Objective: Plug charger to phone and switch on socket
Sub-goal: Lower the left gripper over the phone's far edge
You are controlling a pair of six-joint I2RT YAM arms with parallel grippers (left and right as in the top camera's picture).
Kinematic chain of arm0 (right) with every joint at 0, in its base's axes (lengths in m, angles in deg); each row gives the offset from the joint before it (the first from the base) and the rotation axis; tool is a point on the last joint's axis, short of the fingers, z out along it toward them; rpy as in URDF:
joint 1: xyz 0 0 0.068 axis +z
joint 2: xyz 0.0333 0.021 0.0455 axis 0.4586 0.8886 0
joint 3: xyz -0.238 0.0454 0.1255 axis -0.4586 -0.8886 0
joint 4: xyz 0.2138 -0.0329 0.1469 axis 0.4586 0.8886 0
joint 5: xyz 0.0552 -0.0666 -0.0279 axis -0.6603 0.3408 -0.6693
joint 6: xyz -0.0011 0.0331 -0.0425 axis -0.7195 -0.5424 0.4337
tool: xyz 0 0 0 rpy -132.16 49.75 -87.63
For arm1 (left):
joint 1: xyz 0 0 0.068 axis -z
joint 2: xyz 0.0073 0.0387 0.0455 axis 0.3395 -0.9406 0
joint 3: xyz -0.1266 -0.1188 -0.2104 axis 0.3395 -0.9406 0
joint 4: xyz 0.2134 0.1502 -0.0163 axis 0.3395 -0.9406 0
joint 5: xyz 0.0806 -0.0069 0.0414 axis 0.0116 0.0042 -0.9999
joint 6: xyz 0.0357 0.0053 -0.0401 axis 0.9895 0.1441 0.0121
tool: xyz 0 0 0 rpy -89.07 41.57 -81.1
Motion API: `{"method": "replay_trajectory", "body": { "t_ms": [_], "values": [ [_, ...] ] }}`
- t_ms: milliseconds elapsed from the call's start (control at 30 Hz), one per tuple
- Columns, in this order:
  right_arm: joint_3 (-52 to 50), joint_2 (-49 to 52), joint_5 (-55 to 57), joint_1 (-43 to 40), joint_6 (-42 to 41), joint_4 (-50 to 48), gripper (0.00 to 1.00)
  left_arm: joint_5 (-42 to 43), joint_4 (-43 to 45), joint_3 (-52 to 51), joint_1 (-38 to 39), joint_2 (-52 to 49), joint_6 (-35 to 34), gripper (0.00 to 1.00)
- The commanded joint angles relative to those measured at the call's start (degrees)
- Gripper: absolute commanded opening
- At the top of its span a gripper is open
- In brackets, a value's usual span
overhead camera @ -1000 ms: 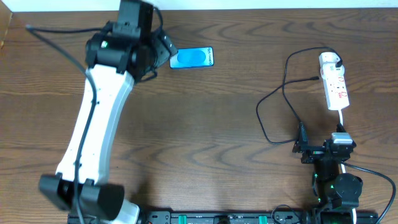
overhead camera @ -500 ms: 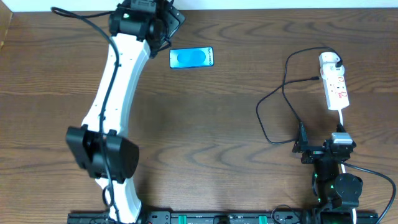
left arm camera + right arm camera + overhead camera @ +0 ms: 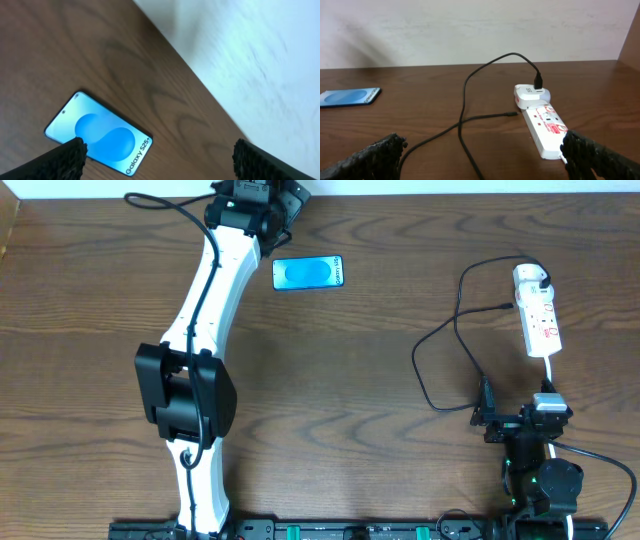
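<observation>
The phone point(image 3: 309, 273) lies flat at the far middle of the table, blue screen up. It also shows in the left wrist view point(image 3: 97, 134) and the right wrist view point(image 3: 347, 96). My left gripper point(image 3: 287, 200) is open and empty at the far table edge, just beyond the phone point(image 3: 160, 162). The socket point(image 3: 540, 320) lies at the far right, with the charger's white plug head point(image 3: 530, 277) in its far end. The black cable point(image 3: 440, 370) loops across the table and its connector tip point(image 3: 508, 306) lies loose beside the socket. My right gripper point(image 3: 515, 412) is open and empty point(image 3: 482, 160), short of the socket point(image 3: 547, 127).
The table's far edge meets a white wall point(image 3: 250, 50) right behind the phone. The cable loop point(image 3: 467, 105) lies between my right gripper and the phone. A rail with black fittings point(image 3: 350, 530) runs along the front edge.
My left arm has stretched out and swung right, from left of the phone to the far edge behind it. The phone, cable, socket and right arm have not moved.
</observation>
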Motion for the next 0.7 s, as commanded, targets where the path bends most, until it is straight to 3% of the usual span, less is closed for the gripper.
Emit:
{"method": "replay_trajectory", "body": {
  "t_ms": [0,200,267,367,600,667],
  "values": [
    [-0.09,-0.35,0.46,0.46,-0.37,0.22,0.99,0.9,0.68,1.22,0.74,-0.9,21.7,0.93],
    [-0.09,-0.35,0.46,0.46,-0.37,0.24,0.99,0.92,-3.15,1.22,0.68,-0.9,42.91,0.94],
    [-0.09,-0.35,0.46,0.46,-0.37,0.22,0.99,1.07,-4.52,1.22,0.74,-0.9,50.01,1.0],
    [-0.09,-0.35,0.46,0.46,-0.37,0.22,0.99,5.9,-7.39,1.22,0.98,-0.9,63.84,0.98],
    [-0.09,-0.35,0.46,0.46,-0.37,0.22,0.99,2.6,-16.55,1.36,4.17,-0.9,81.15,0.98],
    [-0.09,-0.35,0.46,0.46,-0.37,0.24,0.99,-1.27,-19.12,1.4,5.42,-0.9,81.4,0.98]
  ]
}}
